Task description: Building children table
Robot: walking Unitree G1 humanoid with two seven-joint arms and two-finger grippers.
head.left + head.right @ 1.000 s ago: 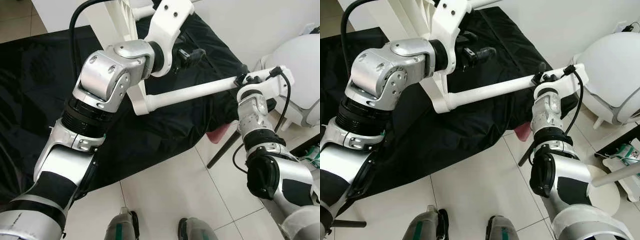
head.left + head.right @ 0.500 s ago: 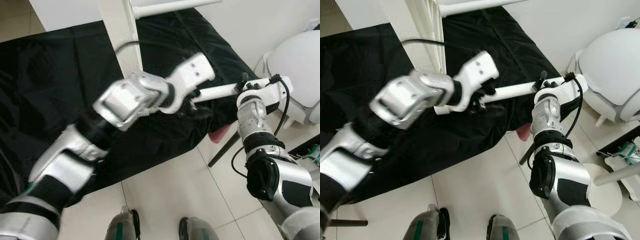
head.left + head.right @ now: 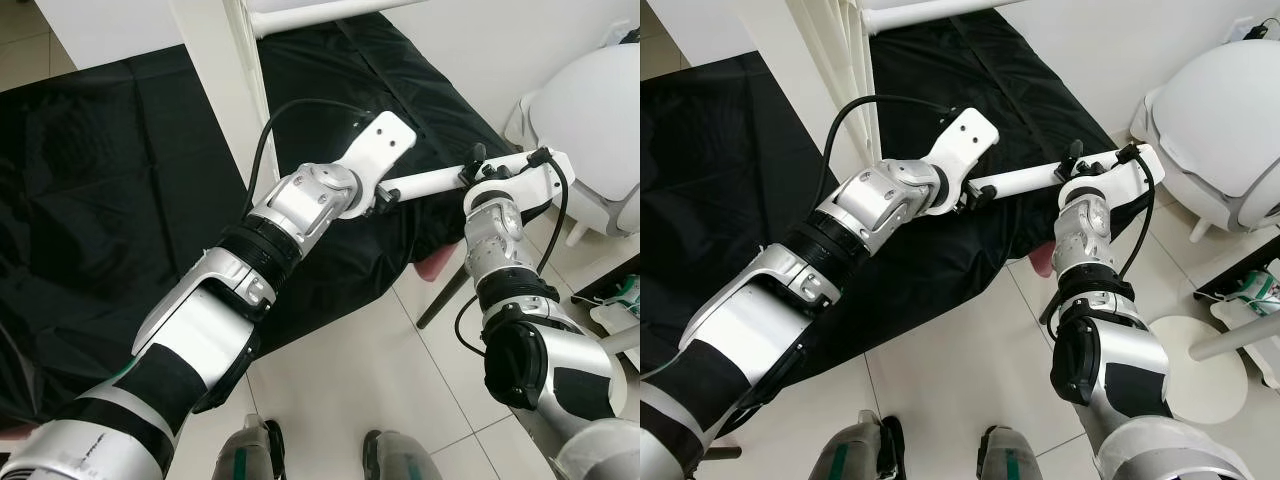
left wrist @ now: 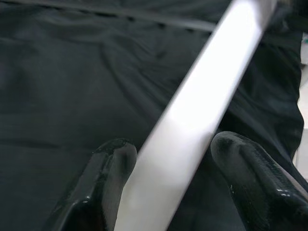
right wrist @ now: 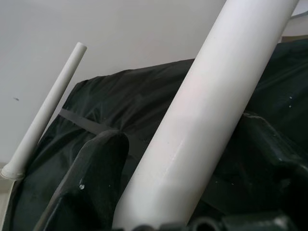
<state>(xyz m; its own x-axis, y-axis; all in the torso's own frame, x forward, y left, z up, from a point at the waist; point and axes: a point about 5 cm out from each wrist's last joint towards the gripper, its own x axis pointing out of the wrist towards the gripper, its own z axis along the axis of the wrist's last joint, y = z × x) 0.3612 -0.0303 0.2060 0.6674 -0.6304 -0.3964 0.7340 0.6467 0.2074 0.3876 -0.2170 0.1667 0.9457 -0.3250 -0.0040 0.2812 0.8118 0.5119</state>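
Note:
A white table leg [image 3: 430,182] lies level above the black cloth [image 3: 100,180], spanning between my two grippers. My left gripper [image 3: 386,197] is at the leg's left part; in the left wrist view its black fingers [image 4: 111,166] stand open on both sides of the leg [image 4: 192,110]. My right gripper [image 3: 478,166] is shut on the leg's right end, and the right wrist view shows the leg [image 5: 202,110] running between its fingers. A white upright table panel [image 3: 225,90] and a white bar [image 3: 330,12] stand behind my left arm, which hides the leg's left end.
A white rounded chair [image 3: 600,110] stands at the right by the wall. A second white leg [image 5: 43,115] sticks out from the white table panel. A red object [image 3: 440,265] and a dark metal strut [image 3: 445,295] sit under the cloth's edge. A white round stand [image 3: 1195,365] is on the tiled floor.
My left arm has swung down from the white upright panel to the leg, and its fingers now sit around it. My right gripper has kept its hold; the camera shifted slightly.

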